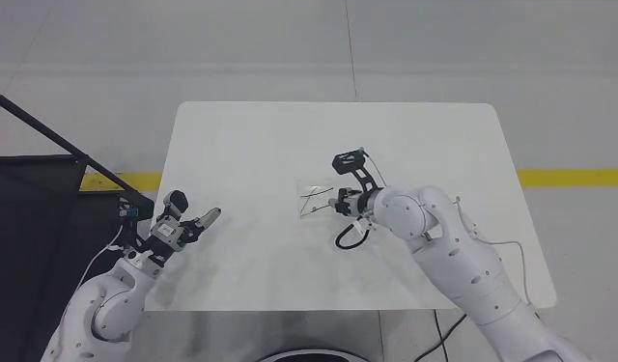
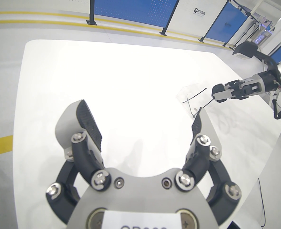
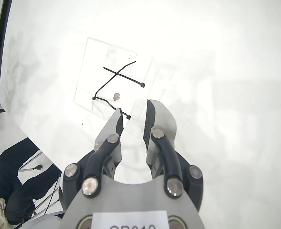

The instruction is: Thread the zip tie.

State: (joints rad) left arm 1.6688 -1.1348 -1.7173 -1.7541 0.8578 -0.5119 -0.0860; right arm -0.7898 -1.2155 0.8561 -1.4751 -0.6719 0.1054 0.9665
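Note:
A clear plastic plate lies mid-table with black zip ties on it. One straight zip tie crosses a bent zip tie. A short curved zip tie ends in a head right at my right gripper's fingertips. The right gripper hovers open at the plate's near edge with nothing pinched. My left gripper stands open over bare table near the left front edge, well away from the plate. From there the right gripper shows beside the ties.
A small pinkish scrap sits on the plate. A black cable loop hangs from the right wrist above the white table. A black frame stands off the table's left side.

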